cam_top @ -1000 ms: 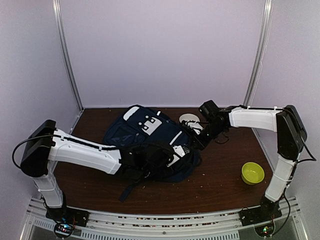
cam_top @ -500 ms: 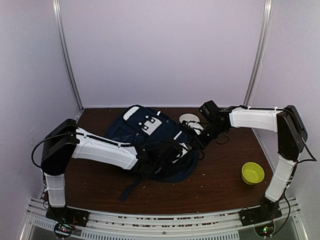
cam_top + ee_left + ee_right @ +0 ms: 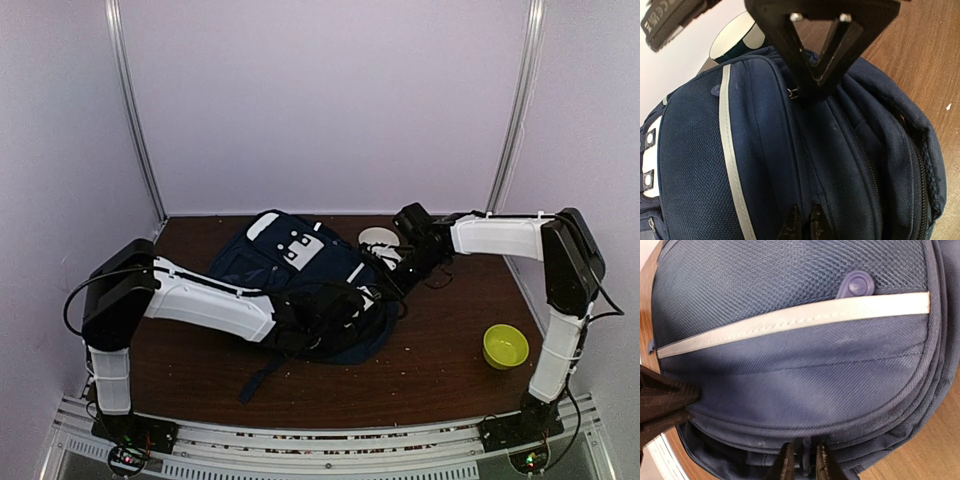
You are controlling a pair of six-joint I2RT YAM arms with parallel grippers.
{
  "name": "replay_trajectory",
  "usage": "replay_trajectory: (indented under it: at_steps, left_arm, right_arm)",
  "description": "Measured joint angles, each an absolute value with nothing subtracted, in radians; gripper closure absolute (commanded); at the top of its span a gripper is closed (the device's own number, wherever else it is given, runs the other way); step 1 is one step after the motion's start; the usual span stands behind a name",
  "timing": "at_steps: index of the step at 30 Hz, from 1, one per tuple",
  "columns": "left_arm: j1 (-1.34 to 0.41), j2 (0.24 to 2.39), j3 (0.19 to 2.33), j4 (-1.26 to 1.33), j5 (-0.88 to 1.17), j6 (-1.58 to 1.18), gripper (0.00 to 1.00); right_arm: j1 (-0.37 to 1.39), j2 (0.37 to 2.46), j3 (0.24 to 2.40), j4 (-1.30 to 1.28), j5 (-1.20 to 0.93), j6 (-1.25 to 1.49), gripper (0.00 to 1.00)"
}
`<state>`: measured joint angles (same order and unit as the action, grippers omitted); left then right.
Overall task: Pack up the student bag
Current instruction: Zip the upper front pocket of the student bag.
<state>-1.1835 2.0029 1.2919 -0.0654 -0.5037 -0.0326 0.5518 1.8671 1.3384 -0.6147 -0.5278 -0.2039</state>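
Note:
The student bag [image 3: 300, 262], navy with a white stripe, lies flat on the brown table. My left gripper [image 3: 362, 300] is at the bag's right end. In the left wrist view it [image 3: 802, 221] is shut on a fold of the bag's [image 3: 760, 150] fabric beside a zip seam. My right gripper [image 3: 388, 278] meets the same end from the far right. Its tips [image 3: 804, 461] stand slightly open around a small zip tab at the rim of the bag [image 3: 805, 375], without clearly squeezing it. The two grippers nearly touch.
A white round object [image 3: 378, 238] lies just behind the bag's right end, under the right arm. A yellow-green bowl [image 3: 505, 345] stands on the table at the right. Dark straps [image 3: 262, 375] trail from the bag toward the front edge. Metal posts frame the back corners.
My left arm pushed further right along the bag, then its gripper closed on the fabric. My right gripper, shut before, has parted a little and shifted slightly left.

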Motion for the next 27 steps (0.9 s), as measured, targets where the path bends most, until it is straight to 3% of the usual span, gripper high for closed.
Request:
replay_trajectory:
  at_steps: [6, 11, 13, 27]
  left_arm:
    - [-1.180, 1.986, 1.271, -0.041, -0.493, -0.046, 1.00]
    - [-1.180, 1.971, 1.250, -0.021, -0.491, -0.052, 1.00]
    - [-1.180, 1.967, 1.248, -0.022, -0.491, -0.051, 1.00]
    - [-1.166, 1.814, 1.090, 0.002, -0.391, -0.052, 1.00]
  right_arm:
    - [0.553, 1.904, 1.361, -0.617, -0.546, -0.202, 0.71]
    - [0.557, 1.906, 1.370, -0.613, -0.540, -0.202, 0.93]
    - [0.559, 1.908, 1.370, -0.609, -0.533, -0.192, 0.97]
    - [0.535, 1.870, 1.371, -0.640, -0.489, -0.241, 1.00]
